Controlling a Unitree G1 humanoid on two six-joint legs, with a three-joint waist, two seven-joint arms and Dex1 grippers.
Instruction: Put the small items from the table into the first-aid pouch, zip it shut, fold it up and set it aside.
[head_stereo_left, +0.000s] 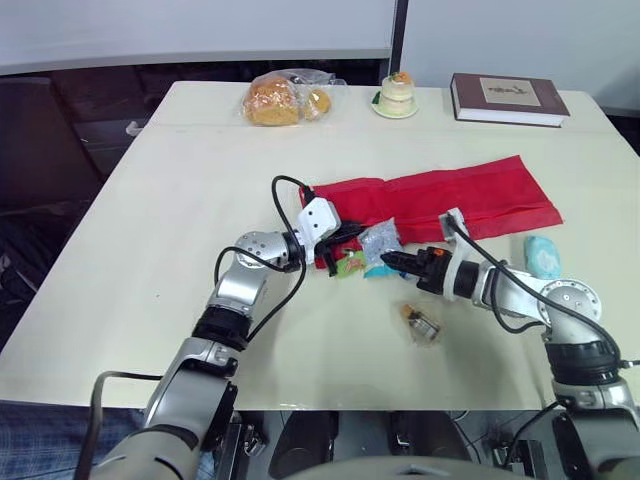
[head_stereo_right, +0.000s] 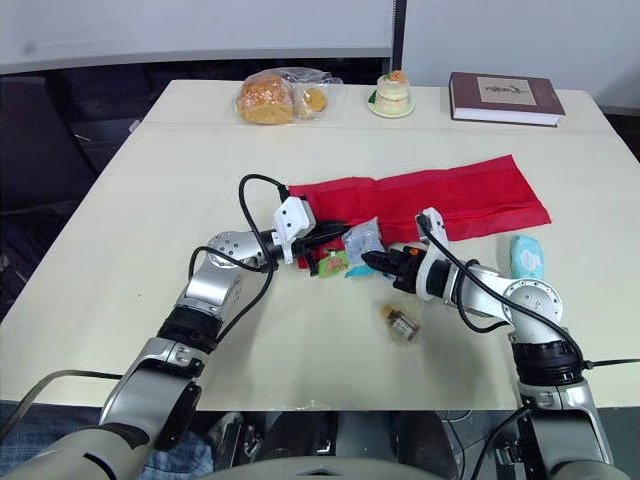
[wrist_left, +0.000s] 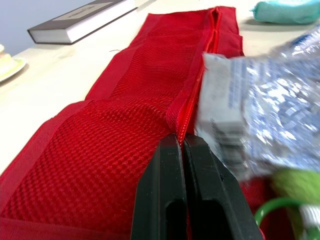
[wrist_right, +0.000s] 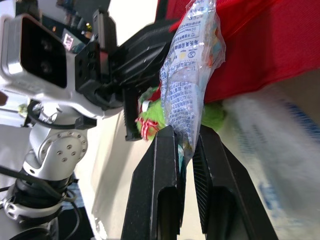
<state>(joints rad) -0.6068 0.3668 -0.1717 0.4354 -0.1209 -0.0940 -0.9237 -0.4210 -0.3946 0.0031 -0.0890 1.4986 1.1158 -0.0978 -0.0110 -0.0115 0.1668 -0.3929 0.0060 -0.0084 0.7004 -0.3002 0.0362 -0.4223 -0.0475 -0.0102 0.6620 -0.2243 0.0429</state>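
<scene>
The red first-aid pouch (head_stereo_left: 440, 197) lies unfolded across the middle of the table. My left gripper (head_stereo_left: 343, 240) is at its left end, shut on the pouch's zipper edge (wrist_left: 187, 112). My right gripper (head_stereo_left: 397, 262) is shut on a clear packet with blue print (head_stereo_left: 381, 242), held just in front of that same end, right beside the left fingers. A green item (head_stereo_left: 350, 264) lies under the packet against the pouch. A small clear bag with a brown vial (head_stereo_left: 422, 323) rests nearer the front edge. A teal packet (head_stereo_left: 543, 256) lies to the right, below the pouch.
At the back of the table stand a bag of bread (head_stereo_left: 285, 100), a small cake on a plate (head_stereo_left: 396, 96) and a book (head_stereo_left: 508, 98). The table (head_stereo_left: 150, 260) has bare surface on its left side.
</scene>
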